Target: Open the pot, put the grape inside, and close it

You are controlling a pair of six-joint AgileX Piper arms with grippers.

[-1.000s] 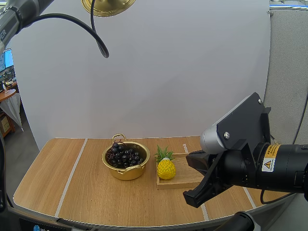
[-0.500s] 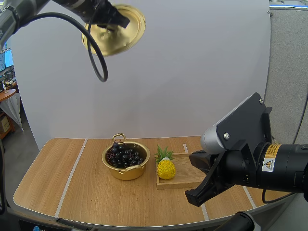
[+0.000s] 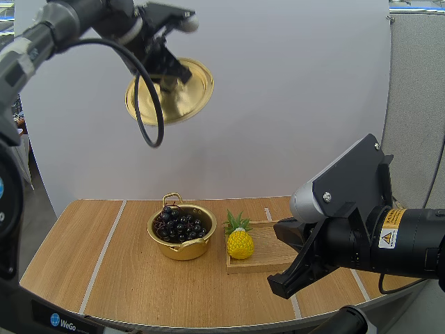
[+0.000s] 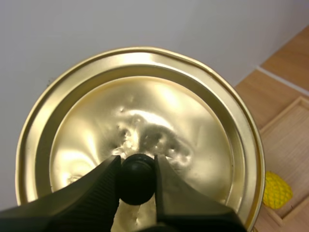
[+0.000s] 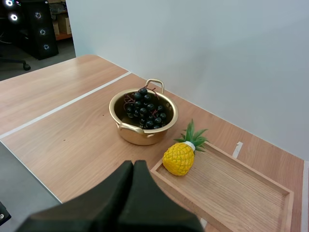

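The gold pot (image 3: 182, 238) stands open on the table with the dark grape bunch (image 3: 179, 225) inside it; the right wrist view has the pot (image 5: 143, 121) and grapes (image 5: 144, 112) ahead of my fingers. High above the pot, my left gripper (image 3: 167, 78) holds the gold lid (image 3: 171, 92) tilted. In the left wrist view, the left gripper (image 4: 137, 175) is shut on the lid's black knob (image 4: 136, 177), the lid (image 4: 145, 116) spreading beyond it. My right gripper (image 3: 281, 287) hovers shut over the table's right front, its fingers (image 5: 128, 193) together as one wedge.
A wooden tray (image 3: 274, 259) lies right of the pot with a toy pineapple (image 3: 239, 241) at its left end; the right wrist view shows the tray (image 5: 231, 186) and pineapple (image 5: 181, 156) too. White tape lines (image 3: 103, 254) cross the tabletop.
My left arm has brought the lid down and to the right, from the top edge into full view. The right gripper, pot and grapes have stayed put.
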